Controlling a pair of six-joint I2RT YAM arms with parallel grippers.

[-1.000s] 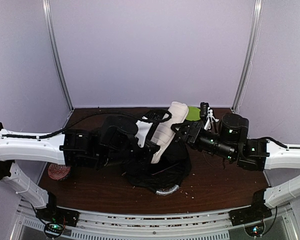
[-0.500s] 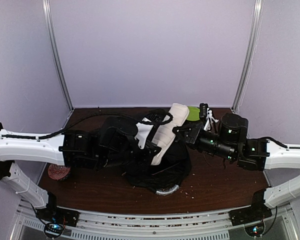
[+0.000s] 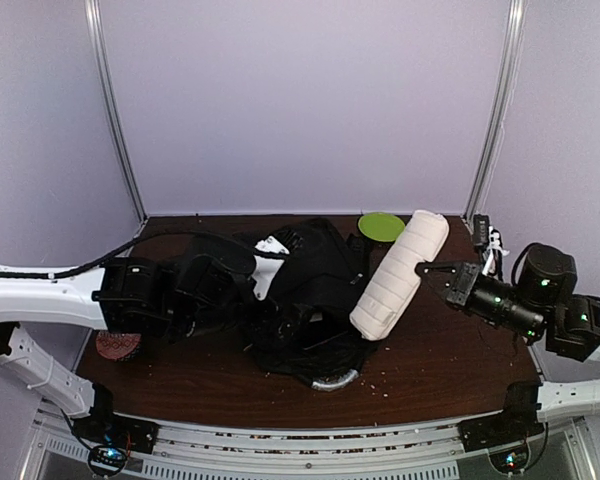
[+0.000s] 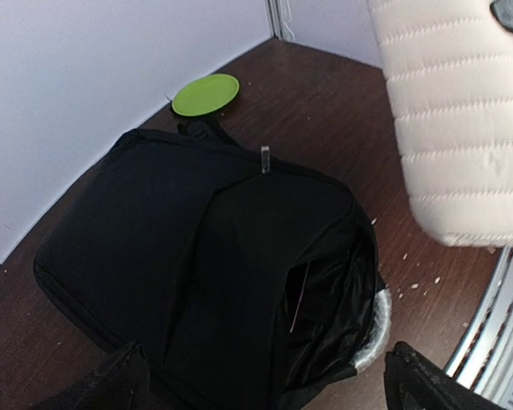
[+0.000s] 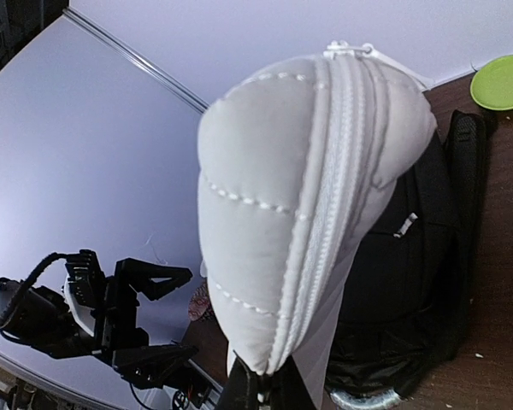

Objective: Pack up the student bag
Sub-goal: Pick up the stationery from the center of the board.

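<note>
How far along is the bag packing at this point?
Done: the student bag lies with a pocket gaping; its contents are hidden. In hand: the right gripper pinches a beige quilted pouch, held in the air right of the bag; the left gripper is open at the bag's left. Left: getting the pouch inside.

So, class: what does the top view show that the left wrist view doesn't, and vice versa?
Only the top view: the left arm, the right arm and a reddish disc. Only the left wrist view: the zip pull and gaping opening on the bag. Both: bag, pouch, green plate.
</note>
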